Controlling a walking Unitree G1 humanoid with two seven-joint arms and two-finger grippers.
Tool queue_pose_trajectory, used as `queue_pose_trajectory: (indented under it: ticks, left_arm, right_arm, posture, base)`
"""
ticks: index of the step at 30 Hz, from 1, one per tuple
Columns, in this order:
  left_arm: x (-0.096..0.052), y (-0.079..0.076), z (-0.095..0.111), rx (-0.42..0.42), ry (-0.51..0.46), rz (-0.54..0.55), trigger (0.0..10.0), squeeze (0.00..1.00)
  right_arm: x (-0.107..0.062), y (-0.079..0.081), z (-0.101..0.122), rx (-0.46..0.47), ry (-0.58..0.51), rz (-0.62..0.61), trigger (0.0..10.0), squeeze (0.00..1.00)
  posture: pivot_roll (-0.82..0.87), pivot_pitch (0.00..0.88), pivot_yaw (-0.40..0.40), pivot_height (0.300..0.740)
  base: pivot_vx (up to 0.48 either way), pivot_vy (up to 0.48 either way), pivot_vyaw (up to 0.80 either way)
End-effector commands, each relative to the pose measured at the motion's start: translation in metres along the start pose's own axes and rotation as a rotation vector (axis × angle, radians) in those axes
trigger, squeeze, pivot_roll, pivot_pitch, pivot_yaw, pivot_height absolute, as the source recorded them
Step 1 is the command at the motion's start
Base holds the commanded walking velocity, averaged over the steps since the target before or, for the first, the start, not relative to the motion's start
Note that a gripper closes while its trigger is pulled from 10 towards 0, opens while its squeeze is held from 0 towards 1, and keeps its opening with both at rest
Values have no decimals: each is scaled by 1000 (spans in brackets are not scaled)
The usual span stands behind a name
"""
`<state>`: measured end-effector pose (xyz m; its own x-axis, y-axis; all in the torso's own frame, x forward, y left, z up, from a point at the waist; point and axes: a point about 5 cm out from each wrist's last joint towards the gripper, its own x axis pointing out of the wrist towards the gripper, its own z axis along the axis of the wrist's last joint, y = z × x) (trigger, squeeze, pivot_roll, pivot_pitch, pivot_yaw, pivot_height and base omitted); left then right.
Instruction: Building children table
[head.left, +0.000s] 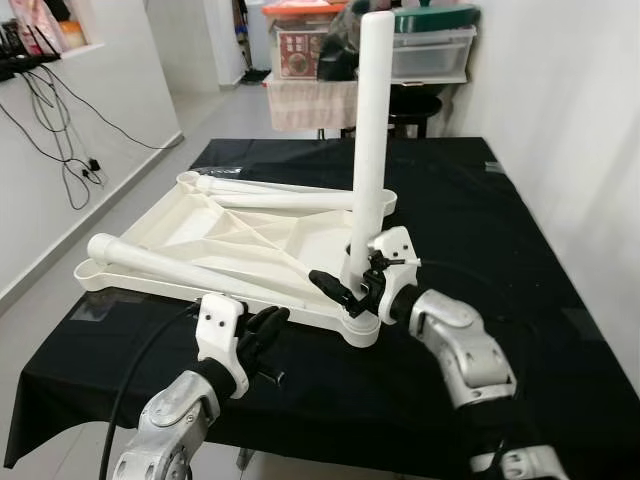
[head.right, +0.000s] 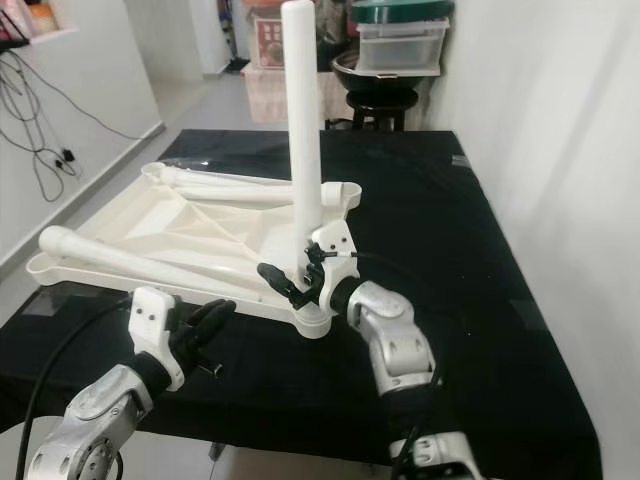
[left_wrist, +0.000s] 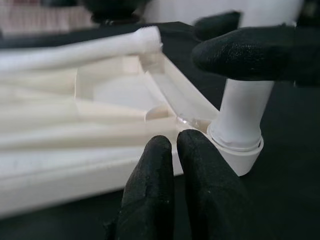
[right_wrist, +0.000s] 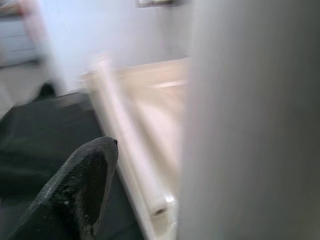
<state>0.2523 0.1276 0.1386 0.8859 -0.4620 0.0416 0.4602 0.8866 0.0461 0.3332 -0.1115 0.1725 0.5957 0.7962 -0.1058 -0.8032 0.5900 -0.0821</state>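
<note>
- At the near right corner of the upturned tabletop (head.left: 200, 225), one white leg (head.left: 372, 130) stands upright in its round corner socket (head.left: 360, 325) — this looks like the seating or twisting-home step.
- Around the foot of that upright leg, just above the socket, the right gripper (head.left: 352, 285) is open; one black finger crosses in front of the tube and the wrist sits close behind it.
- To do this well, I judge the leg must stay square to the tabletop while it is turned or pressed; any lean at the top would bind it at the collar.
- Just off the tabletop's near edge, left of the socket, the left gripper (head.left: 262, 330) has its fingers closed together on nothing, tips near the rim. Pressing them onto the rim would steady the tabletop — otherwise it may slide on the black cloth (head.left: 520, 260).
- Across the tabletop lie three loose legs: one (head.left: 160, 262) along the near left side, two (head.left: 270, 190) along the far edge, each waiting for its own corner.
- Beyond the tabletop, the cloth-covered table runs back toward storage boxes (head.left: 430, 45).
</note>
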Motion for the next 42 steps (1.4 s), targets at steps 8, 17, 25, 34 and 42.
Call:
queue_pose_trajectory:
  ticks: [8,17,25,34,42]
  left_arm:
    - [-6,-4,14,112,-118,45,10000,0]
    - [-3,-4,11,73,-116,61,10000,0]
    - [0,-3,9,17,-138,56,10000,0]
    - [0,-2,11,-6,-150,61,10000,0]
    - [2,1,10,-18,-144,41,10000,0]
  right_arm:
    - [2,-10,3,-61,64,258,10000,0]
    - [0,-12,0,-32,65,275,5412,0]
    - [-12,-19,-4,-5,57,245,0,0]
    - [-7,27,-37,121,81,-68,0,0]
    - [0,33,-35,177,49,-422,0,0]
  posture:
    - [-8,0,33,740]
    - [-10,0,30,740]
    - [-22,0,22,740]
    - [-18,21,7,740]
    - [-25,15,27,740]
  base:
    - [0,0,0]
    - [0,0,0]
    - [0,0,0]
    - [0,0,0]
    - [0,0,0]
